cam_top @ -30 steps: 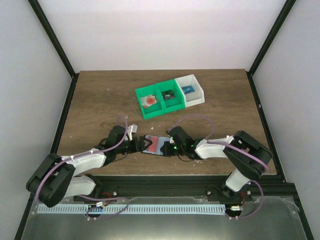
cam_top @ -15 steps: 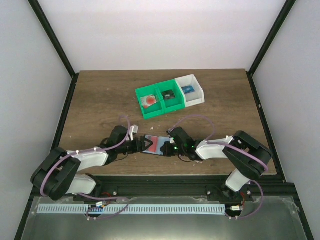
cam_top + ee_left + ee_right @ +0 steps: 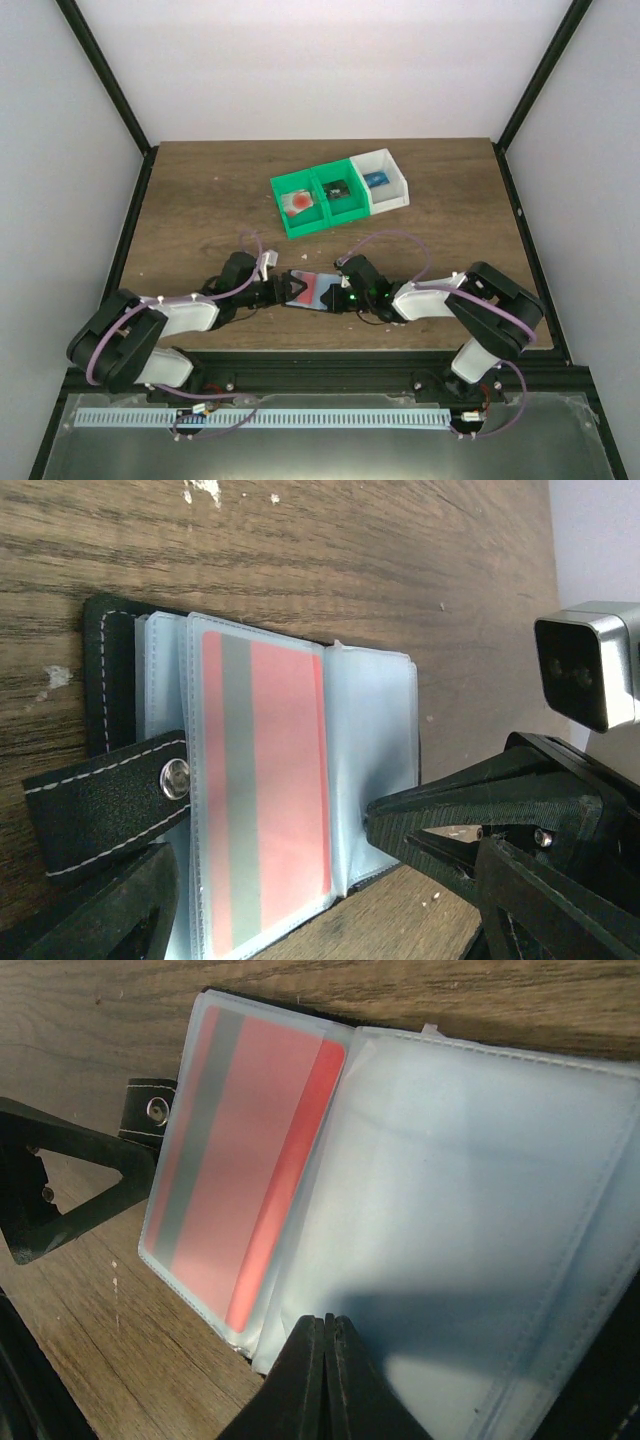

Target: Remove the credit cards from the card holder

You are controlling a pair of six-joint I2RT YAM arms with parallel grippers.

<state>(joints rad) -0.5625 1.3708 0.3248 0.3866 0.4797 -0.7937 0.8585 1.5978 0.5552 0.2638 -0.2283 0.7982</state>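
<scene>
Probably thin, stiff and slick, the red card [image 3: 265, 800] suits an edge pinch from the spread left gripper [image 3: 270, 865], while the right gripper [image 3: 325, 1325] is closed.

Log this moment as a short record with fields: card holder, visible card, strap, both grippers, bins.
card holder: lying open on the table, between the two grippers
red card: inside a see-through pocket of the holder, not yet out
snap strap: undone, on the left gripper's side
left gripper: open, at the strap end of the holder
right gripper: shut, tips at the edge of the other clear sleeve
bins: two green, one white, in a row further back, apart from the holder
</scene>
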